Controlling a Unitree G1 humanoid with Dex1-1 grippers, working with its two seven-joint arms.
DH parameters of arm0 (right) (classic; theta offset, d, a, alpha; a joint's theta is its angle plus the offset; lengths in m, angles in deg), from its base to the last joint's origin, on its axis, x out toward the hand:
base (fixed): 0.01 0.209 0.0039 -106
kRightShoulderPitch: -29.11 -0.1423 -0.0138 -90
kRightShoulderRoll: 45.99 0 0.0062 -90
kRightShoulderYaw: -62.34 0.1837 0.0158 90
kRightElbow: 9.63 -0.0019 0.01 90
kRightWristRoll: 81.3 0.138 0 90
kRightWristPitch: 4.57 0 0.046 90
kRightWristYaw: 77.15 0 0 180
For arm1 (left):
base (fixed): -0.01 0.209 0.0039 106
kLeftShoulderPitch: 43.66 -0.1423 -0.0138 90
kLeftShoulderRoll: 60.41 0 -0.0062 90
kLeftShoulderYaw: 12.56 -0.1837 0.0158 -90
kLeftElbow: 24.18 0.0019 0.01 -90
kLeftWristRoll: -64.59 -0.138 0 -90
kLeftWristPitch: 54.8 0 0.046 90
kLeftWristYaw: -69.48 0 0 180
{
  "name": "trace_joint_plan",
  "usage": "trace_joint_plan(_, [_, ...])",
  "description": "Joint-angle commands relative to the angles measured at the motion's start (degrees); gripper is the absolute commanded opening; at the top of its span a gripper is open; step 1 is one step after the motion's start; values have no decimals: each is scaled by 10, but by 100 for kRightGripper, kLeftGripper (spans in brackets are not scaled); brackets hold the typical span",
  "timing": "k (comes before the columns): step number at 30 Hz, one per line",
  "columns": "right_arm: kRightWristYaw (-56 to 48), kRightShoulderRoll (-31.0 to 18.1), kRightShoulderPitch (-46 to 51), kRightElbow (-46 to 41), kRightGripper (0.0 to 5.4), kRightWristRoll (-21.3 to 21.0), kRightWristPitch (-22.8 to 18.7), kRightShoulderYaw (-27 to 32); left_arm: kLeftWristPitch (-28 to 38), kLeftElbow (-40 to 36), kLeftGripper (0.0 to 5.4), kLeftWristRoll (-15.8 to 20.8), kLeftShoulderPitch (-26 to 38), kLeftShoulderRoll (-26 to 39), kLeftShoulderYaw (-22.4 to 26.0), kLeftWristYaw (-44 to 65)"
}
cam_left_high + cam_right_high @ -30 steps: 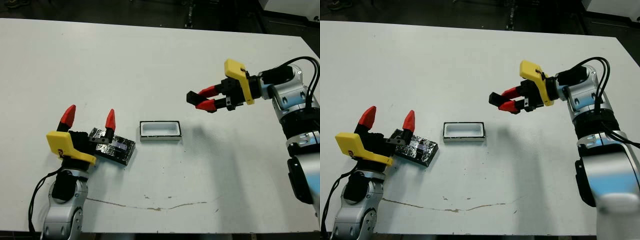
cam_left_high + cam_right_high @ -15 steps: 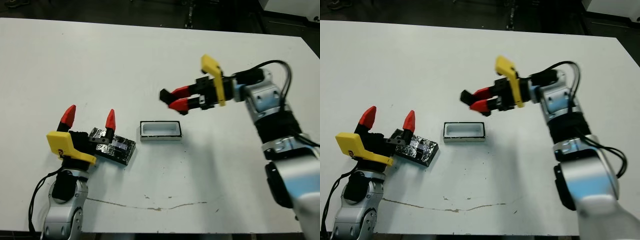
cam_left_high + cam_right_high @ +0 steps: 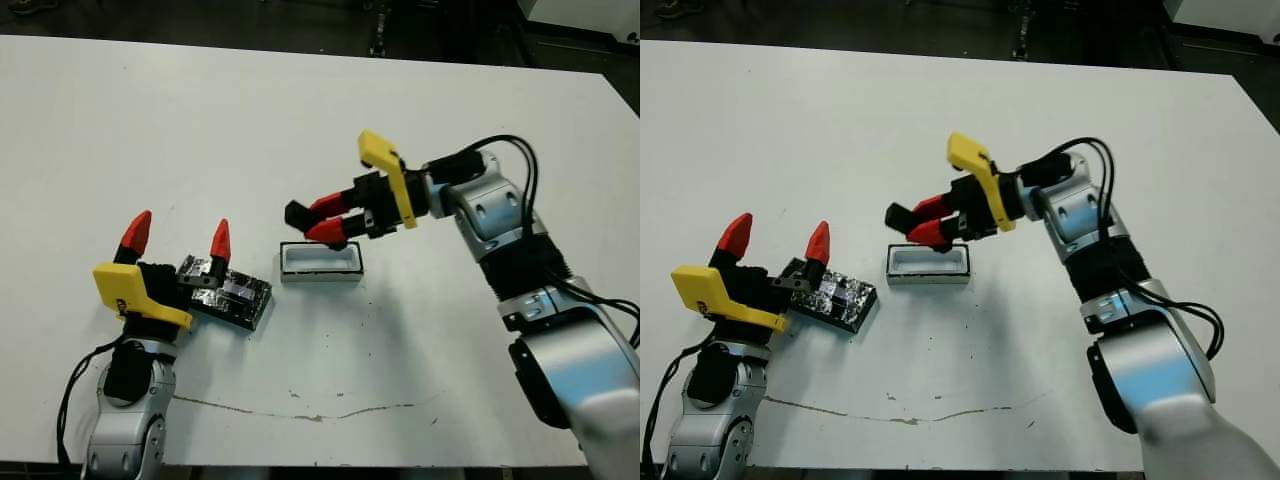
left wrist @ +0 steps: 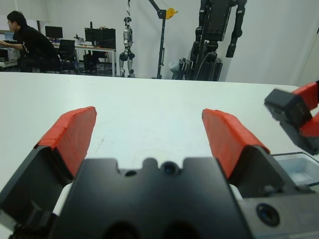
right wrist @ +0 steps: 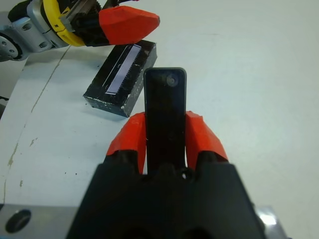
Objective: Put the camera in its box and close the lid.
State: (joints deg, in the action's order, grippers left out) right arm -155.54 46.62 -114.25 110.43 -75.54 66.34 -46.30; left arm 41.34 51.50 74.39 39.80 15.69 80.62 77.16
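Note:
My right gripper (image 3: pixel 318 221) is shut on the camera (image 3: pixel 296 212), a thin black slab that sticks out past the red fingertips (image 5: pixel 199 132). It hovers just above the far left end of the box (image 3: pixel 320 272), a white-walled tray lying open on the table. The lid (image 3: pixel 228 295), black with silvery speckles and a pale strip, lies left of the box. My left gripper (image 3: pixel 178 236) stands open at the lid's left end, fingers pointing up, with nothing between them. The right wrist view shows the camera (image 5: pixel 165 112) edge-on, with the lid (image 5: pixel 122 77) beyond it.
The white table (image 3: pixel 300 120) stretches wide behind and to the right of the box. A thin brown scratch (image 3: pixel 300 410) runs near the front edge. Beyond the table, a seated person (image 4: pixel 25 45) and standing robot frames (image 4: pixel 219 35) appear in the left wrist view.
My right arm has swung left and down with the camera, from the table's right side to just over the box. The left arm and lid have not moved.

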Motion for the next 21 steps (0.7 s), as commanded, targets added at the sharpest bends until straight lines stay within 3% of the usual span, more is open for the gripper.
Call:
trace_joint_plan(1, [-8,0,9,15,167,2,9,-5,0,4,540,-4,-4,-1,-2,-3])
trace_joint_plan(21, [2,-6,14,49,167,-30,37,-29,1,6,540,8,-3,0,0,3])
